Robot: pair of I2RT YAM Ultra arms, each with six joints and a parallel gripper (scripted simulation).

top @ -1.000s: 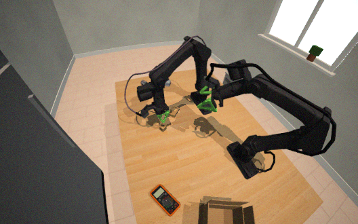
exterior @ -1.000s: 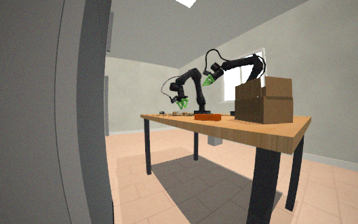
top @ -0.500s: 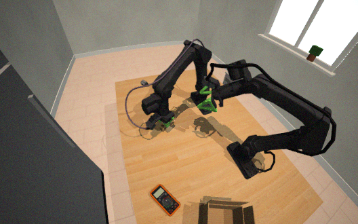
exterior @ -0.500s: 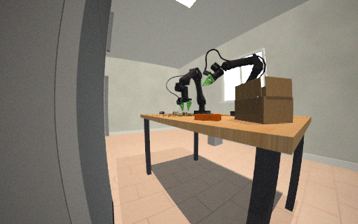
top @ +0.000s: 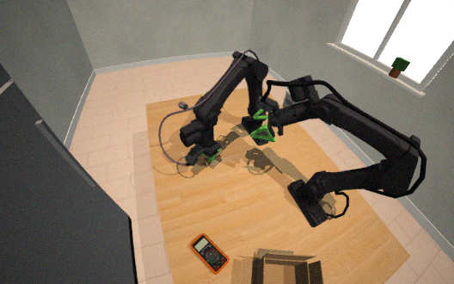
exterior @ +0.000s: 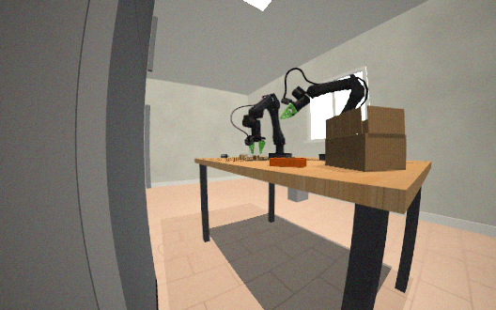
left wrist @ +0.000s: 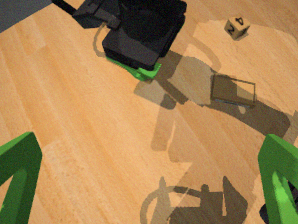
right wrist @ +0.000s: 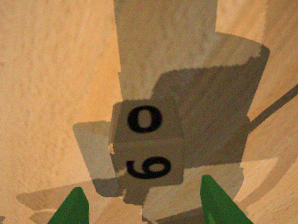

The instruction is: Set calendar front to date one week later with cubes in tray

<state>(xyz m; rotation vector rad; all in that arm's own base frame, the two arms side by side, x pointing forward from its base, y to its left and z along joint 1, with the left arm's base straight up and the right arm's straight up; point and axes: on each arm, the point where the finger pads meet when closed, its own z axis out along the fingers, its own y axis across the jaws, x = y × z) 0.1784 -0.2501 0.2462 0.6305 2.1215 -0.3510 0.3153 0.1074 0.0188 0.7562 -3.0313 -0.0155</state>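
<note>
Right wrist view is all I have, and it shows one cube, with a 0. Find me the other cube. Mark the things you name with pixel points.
Observer: The left wrist view has it: a cube showing a 4 and a 2 [left wrist: 237, 28], resting on the tabletop, apart from your right gripper [top: 213, 154] [exterior: 256, 149] [left wrist: 147, 64] [right wrist: 141, 183].
Operator: Report the left gripper [top: 263, 126] [exterior: 287, 113] [left wrist: 149, 145].
Observer: It hangs well above the table [top: 223, 211] [exterior: 376, 180], its fingers wide apart with nothing between them.
Operator: Now name anything else lying on the table.
Observer: An orange-edged multimeter [top: 209, 254] [exterior: 287, 162] lies there, and an open cardboard box [top: 257, 268] [exterior: 385, 152] stands near it.

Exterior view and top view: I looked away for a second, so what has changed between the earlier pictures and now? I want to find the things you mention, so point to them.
The right claw [top: 213, 154] [exterior: 256, 152] [left wrist: 147, 64] [right wrist: 142, 190] has come down towards the table and swung from a slant to point nearly straight down. Nothing was visibly grasped or released. The left claw [top: 255, 126] [exterior: 282, 116] [left wrist: 149, 145], multimeter [top: 209, 254] [exterior: 287, 162] and cardboard box [top: 257, 271] [exterior: 385, 152] look unmoved.
</note>
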